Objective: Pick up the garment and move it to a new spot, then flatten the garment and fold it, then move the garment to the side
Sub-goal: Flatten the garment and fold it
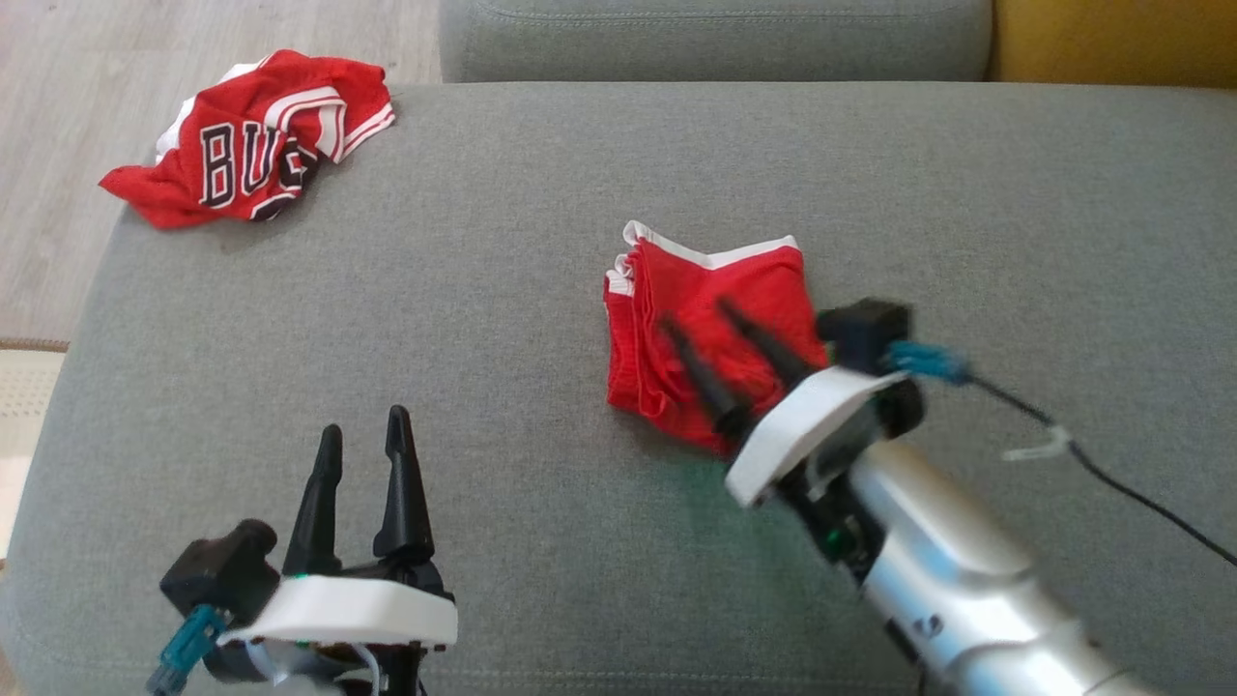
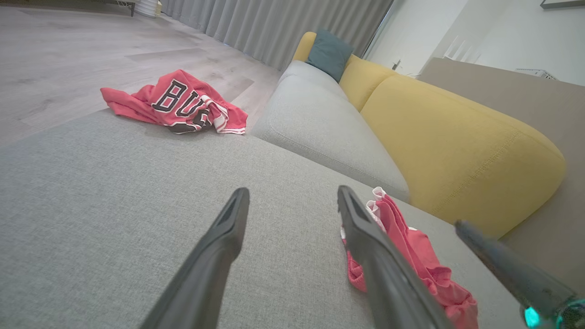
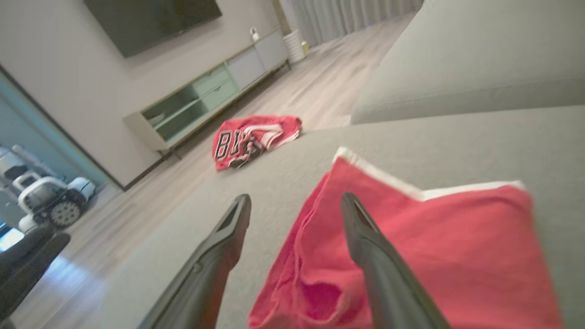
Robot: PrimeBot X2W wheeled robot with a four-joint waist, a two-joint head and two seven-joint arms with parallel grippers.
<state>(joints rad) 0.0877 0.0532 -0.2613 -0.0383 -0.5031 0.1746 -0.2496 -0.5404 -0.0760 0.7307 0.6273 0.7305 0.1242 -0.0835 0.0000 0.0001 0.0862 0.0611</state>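
The grey sofa seat [image 1: 483, 290] has wide bare fabric on every side of the work. Its left edge drops to the wooden floor [image 1: 77, 77] and a pale rug [image 1: 24, 387], and its far edge meets a grey back cushion [image 1: 715, 39] with a yellow cushion [image 1: 1111, 39] next to it. A crumpled red jersey [image 1: 251, 145] with black letters lies at the far left corner of the seat, close to the edge and well apart from everything else. A black cable [image 1: 1111, 474] trails from the right arm across the seat on the right. The left gripper [image 1: 364, 421] sits low at the near left over bare fabric, its fingers spread wide and holding nothing, with open seat between it and the garment. The folded red garment [image 1: 744, 275] lies a little right of the middle of the seat, far from all edges. It is a flat, roughly square stack with a white band along its far edge and layered folds bunched on its left side. The right gripper [image 1: 696, 315] reaches over its near part with fingers spread wide and nothing held between them. In the right wrist view one finger is over the red cloth and the other over bare seat just beside it; whether they touch the cloth cannot be told.
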